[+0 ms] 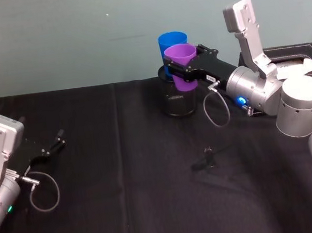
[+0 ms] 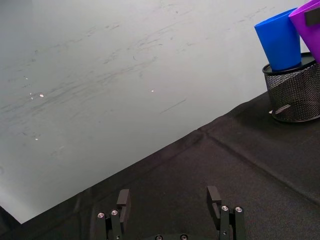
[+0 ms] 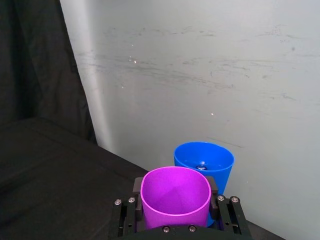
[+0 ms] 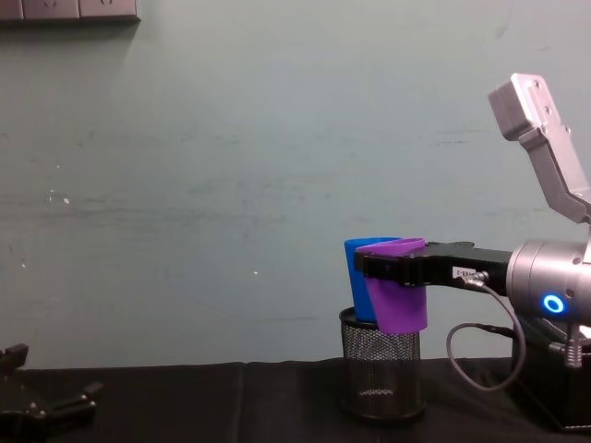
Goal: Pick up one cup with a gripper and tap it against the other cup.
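Grip: right hand [image 1: 180,72] clamps smooth purple plastic tumbler [image 1: 180,53] mid-wall, above black mesh holder [image 1: 178,103]; we judge it light, slippery; left hand [image 1: 54,143] spread, empty, well left of holder.

The purple cup [image 1: 182,61] is plain violet, the blue cup [image 1: 170,40] a solid bright blue. The holder [image 1: 178,104] is black wire mesh (a fine grid). The right gripper [image 1: 183,70] is black with a small white label; the tablecloth [image 1: 127,201] black, the wall [image 1: 76,35] pale grey-green.
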